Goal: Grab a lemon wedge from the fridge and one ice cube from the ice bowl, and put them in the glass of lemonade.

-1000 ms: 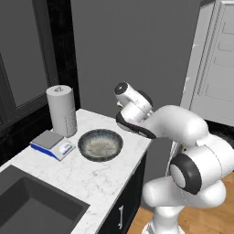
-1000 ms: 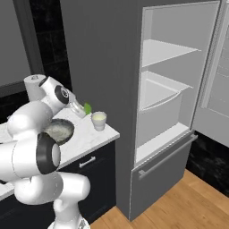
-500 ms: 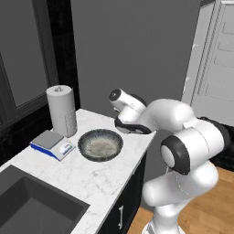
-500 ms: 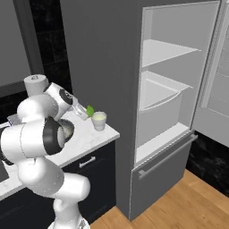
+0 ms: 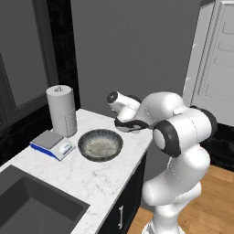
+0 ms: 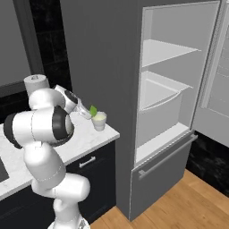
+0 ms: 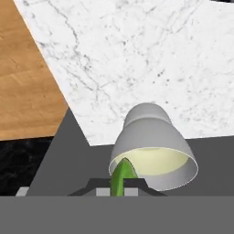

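My gripper [image 6: 88, 112] is shut on the lemon wedge [image 6: 93, 110], a small green-yellow piece held just above the rim of the glass of lemonade [image 6: 99, 120]. The hand view looks down at the pale glass of lemonade [image 7: 153, 151] with yellow liquid inside. There the lemon wedge [image 7: 122, 176] sticks up between my fingertips over the glass's near rim. The ice bowl [image 5: 100, 145], wide and dark with a speckled inside, sits on the marble counter left of my arm. The fridge [image 6: 170, 112] stands open on the right with pale shelves.
A paper-towel roll [image 5: 61, 109] and a small blue-edged scale [image 5: 51, 143] stand behind and left of the bowl. A dark sink [image 5: 32, 205] lies at the counter's near left. The glass stands close to the counter's corner [image 6: 117, 132] beside the fridge.
My arm has folded further over the counter. The hand with the lemon wedge has edged a little closer to the glass.
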